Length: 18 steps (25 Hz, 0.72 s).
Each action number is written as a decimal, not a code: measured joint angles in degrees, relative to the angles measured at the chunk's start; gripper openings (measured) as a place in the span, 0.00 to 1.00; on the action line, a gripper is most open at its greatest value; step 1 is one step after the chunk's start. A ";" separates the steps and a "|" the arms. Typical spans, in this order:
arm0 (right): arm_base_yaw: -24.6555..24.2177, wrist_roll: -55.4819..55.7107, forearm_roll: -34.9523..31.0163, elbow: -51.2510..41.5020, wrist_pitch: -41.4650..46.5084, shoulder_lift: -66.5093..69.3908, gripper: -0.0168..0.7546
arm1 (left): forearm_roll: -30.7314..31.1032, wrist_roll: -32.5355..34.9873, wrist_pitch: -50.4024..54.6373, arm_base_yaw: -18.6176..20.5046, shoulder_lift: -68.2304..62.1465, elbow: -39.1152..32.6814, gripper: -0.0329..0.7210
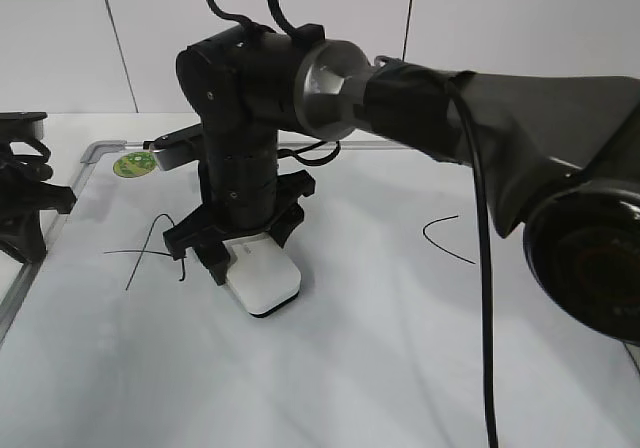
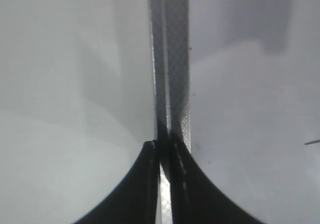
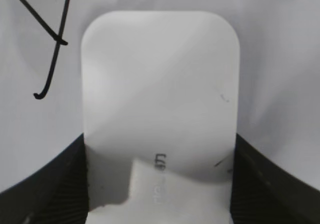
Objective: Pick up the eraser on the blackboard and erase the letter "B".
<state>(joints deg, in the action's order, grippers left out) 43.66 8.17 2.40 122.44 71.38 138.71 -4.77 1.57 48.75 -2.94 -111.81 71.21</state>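
Observation:
The white eraser (image 1: 262, 278) lies flat on the blackboard (image 1: 400, 358), left of the middle. My right gripper (image 1: 236, 253) reaches across from the right and is shut on the eraser's two long sides. In the right wrist view the eraser (image 3: 160, 94) fills the space between the fingers of that gripper (image 3: 160, 189), with grey lettering on top. The letter "B" does not show in any view. The black strokes of the "A" (image 1: 150, 253) lie just left of the eraser and also show in the right wrist view (image 3: 52, 44). My left gripper (image 1: 22, 230) is shut and empty at the board's left edge.
The curved "C" stroke (image 1: 445, 240) lies right of the middle. A round green sticker (image 1: 134, 164) sits at the board's far left corner. The left wrist view shows the grey metal frame (image 2: 172, 59) under the shut left gripper (image 2: 164, 149). A pale wall stands behind.

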 joint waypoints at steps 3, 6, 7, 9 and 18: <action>-0.22 0.13 0.00 0.00 0.00 0.00 0.72 | 0.00 0.00 0.00 0.00 0.00 0.00 0.06; -1.44 0.36 -0.53 0.00 -0.53 0.00 0.72 | -0.11 0.00 -0.08 0.00 0.00 0.00 0.06; -2.04 0.47 -0.67 0.00 -0.88 0.00 0.72 | -0.22 0.00 -0.08 0.00 0.00 0.00 0.06; -3.77 0.84 -0.67 0.04 -1.43 0.12 0.72 | -0.22 0.00 -0.12 0.00 0.00 0.00 0.06; -7.06 1.46 -0.52 0.04 -1.98 0.12 0.72 | -0.33 0.00 -0.12 0.00 0.00 0.00 0.06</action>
<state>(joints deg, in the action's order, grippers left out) 36.60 9.63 1.88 122.47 69.40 138.83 -5.10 1.57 48.63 -2.94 -111.81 71.21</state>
